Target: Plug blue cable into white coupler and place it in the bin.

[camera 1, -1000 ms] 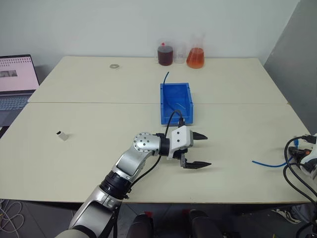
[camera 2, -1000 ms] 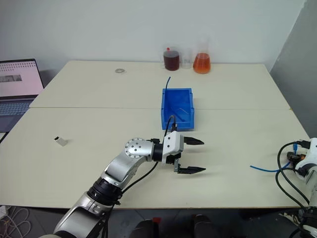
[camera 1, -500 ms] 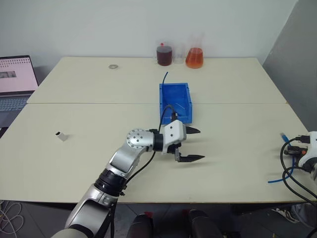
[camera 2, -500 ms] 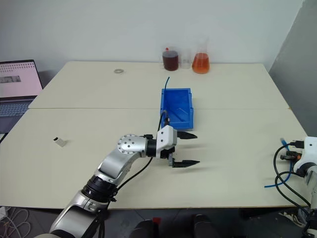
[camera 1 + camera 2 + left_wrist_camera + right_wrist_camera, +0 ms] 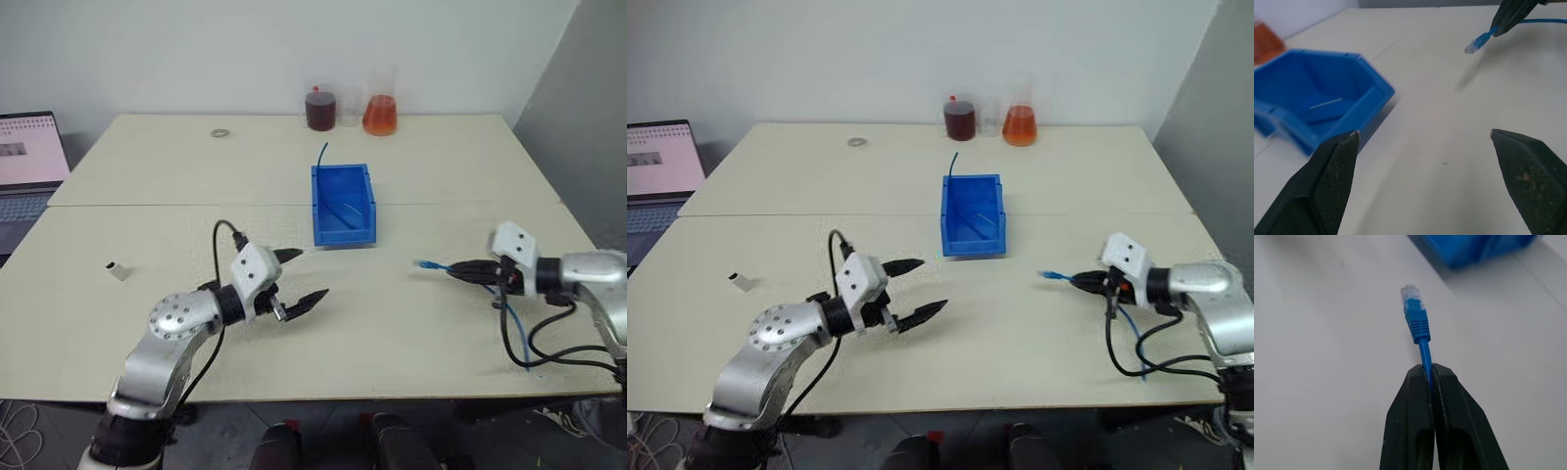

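Pale counter (image 5: 411, 323): the small white boxy plastic coupler (image 5: 119, 270) lies far left, nearer the spread, empty left claw (image 5: 299, 279). The right claw (image 5: 458, 269) clamps the thin light-blue cable (image 5: 1423, 350), plug apparently pointing left, near the bright blue plastic bin (image 5: 343, 203).

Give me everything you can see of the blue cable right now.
The blue cable is a thin light-blue cord ending in a ribbed blue boot and a small clear plug. The right gripper is shut on the cord just behind the boot, holding the plug end above the table, pointing toward the robot's left. The rest trails back past the gripper.
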Robot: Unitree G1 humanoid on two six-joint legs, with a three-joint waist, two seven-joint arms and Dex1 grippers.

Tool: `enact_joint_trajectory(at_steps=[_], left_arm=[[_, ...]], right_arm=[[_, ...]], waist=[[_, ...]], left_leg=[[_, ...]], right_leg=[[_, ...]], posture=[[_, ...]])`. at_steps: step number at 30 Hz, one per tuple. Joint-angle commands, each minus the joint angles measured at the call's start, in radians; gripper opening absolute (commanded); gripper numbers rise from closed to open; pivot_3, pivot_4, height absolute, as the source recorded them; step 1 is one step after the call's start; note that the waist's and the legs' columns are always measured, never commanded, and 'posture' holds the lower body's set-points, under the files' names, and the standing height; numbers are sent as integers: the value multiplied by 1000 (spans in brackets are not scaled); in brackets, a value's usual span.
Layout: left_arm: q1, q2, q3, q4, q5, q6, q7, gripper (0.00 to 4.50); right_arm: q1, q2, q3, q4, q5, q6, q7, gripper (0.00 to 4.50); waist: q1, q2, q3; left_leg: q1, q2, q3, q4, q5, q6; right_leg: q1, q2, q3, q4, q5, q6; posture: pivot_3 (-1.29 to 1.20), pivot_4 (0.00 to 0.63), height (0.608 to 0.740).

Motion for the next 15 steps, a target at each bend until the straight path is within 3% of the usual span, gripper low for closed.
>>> enact_joint_trajectory(at_steps=[1,6,11,15], left_arm=[[199,-77,102,-156,-47,41,137,4500],[443,-191,112,-229,16,-35,270,4500],[557,-286,53,-250,67,-99,379,4500],[619,-330,-5,-252,99,-145,430,4500]], right_arm=[[-130,143,95,13,-36,13,-62,63],[-223,323,224,123,-117,-36,-96,63],[-258,419,331,235,-202,-158,-80,63],[-313,510,396,391,-266,-238,-94,63]], waist=[[-1,-2,1],[20,-6,4],[25,-5,4],[-4,-6,5]], left_leg=[[0,0,0,0,0,0],[-1,-1,-4,0,0,0],[-1,-3,3,0,-1,-1],[-1,-4,10,0,-7,-1]], right_leg=[[1,0,0,-1,1,-2],[1,-1,-1,-2,3,-5],[2,-5,2,-8,4,-2],[1,-7,8,-9,5,0]], posture=[[0,150,740],[0,150,740],[0,150,740],[0,150,740]])
